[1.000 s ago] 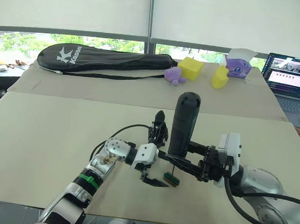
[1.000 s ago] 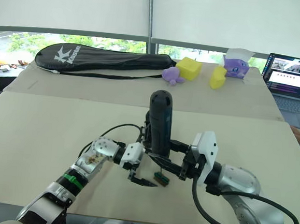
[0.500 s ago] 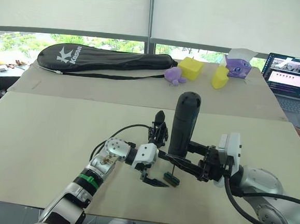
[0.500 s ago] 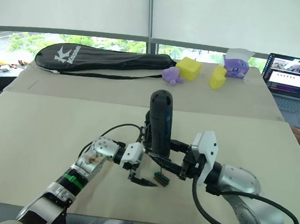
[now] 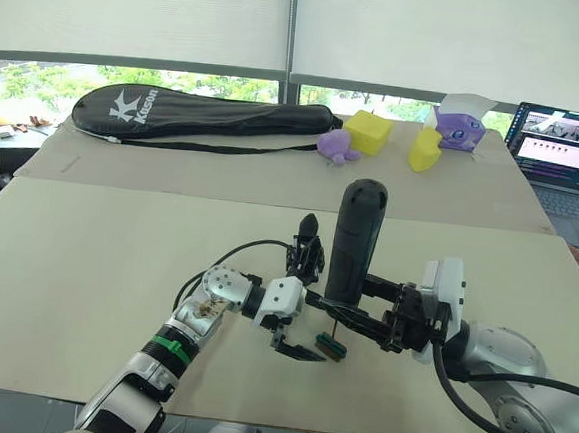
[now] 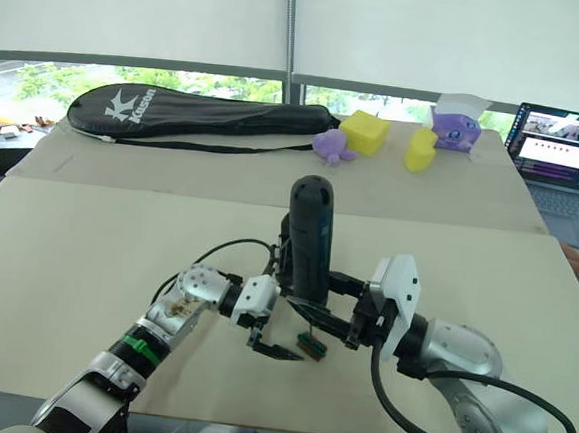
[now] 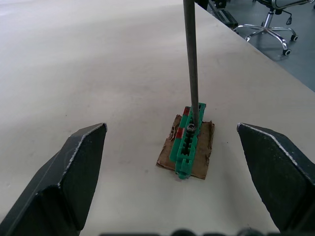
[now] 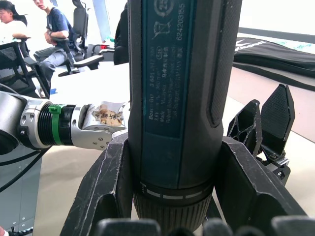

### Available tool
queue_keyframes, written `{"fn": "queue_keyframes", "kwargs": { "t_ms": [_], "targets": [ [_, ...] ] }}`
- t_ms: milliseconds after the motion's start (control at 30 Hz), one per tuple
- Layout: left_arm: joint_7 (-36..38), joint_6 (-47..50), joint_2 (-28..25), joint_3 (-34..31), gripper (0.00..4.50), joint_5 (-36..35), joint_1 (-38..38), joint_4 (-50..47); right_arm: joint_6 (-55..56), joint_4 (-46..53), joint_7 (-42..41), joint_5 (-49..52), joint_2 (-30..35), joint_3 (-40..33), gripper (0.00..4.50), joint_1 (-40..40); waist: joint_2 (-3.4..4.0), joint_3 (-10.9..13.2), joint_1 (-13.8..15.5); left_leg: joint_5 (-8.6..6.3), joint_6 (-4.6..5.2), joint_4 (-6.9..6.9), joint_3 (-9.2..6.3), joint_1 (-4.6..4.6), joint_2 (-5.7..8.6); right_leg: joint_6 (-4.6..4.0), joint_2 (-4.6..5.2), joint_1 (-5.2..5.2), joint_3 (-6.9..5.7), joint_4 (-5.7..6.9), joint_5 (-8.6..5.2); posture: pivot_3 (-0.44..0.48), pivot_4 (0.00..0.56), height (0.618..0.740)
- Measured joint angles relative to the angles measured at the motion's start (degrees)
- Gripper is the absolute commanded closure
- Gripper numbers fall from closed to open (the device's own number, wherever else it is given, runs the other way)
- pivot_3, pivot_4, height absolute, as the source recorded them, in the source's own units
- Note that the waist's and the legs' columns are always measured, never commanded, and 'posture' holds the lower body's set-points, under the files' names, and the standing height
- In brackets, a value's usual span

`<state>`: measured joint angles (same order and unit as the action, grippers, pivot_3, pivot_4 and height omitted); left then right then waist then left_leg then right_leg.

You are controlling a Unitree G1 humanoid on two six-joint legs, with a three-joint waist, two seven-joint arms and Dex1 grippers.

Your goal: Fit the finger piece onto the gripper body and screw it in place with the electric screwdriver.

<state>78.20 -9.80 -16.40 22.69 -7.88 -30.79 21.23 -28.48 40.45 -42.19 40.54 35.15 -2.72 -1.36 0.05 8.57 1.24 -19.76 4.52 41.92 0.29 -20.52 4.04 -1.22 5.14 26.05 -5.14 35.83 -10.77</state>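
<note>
Here the right gripper (image 5: pixel 363 305) clamps the upright electric screwdriver (image 5: pixel 355 240), its bit (image 7: pixel 191 64) touching the green block (image 7: pixel 188 141). The left gripper (image 7: pixel 177 162) flanks that block, its 2 fingers spread and empty. The gripper body (image 5: pixel 308 248) is partly hidden.

A wide beige table (image 5: pixel 85 261) holds a long black racket bag (image 5: pixel 202 117), yellow and purple toys (image 5: pixel 366 134), and an open laptop (image 5: pixel 565 158).

One electric screwdriver (image 5: pixel 355 242), one green block (image 7: pixel 188 142), two yellow blocks (image 5: pixel 367 132), one purple toy, one purple tissue pack, one racket bag (image 5: pixel 202 115), one laptop (image 5: pixel 564 148).

Silver arms, white wrist housings, black cables, black fingers (image 7: pixel 74 172), green band.
</note>
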Motion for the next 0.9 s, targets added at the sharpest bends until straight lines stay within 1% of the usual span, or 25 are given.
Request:
{"fn": "queue_keyframes", "kwargs": {
  "t_ms": [600, 900],
  "targets": [
    [-0.1, -0.1, -0.1, 0.0, 0.0, 0.0, 0.0, 0.0, 0.0, -0.1, -0.5, -0.9, 0.2, 0.0, 2.59, -0.2, 0.0, 0.0, 0.0, 0.0, 0.0, 0.0, 0.0, 0.0, 0.0, 0.0, 0.0, 0.0, 0.0, 0.0, 0.0, 0.0, 0.15, 0.737],
    [-0.1, -0.1, 0.1, 0.0, 0.0, 0.0, 0.0, 0.0, -0.8, 0.0, 0.8, -0.7, -0.2, 0.2, 2.59, -0.2, 0.0, 0.0, 0.0, 0.0, 0.0, 0.0, 0.0, 0.0, 0.0, 0.0, 0.0, 0.0, 0.0, 0.0, 0.0, 0.0, 0.15, 0.737]
  ]
}}
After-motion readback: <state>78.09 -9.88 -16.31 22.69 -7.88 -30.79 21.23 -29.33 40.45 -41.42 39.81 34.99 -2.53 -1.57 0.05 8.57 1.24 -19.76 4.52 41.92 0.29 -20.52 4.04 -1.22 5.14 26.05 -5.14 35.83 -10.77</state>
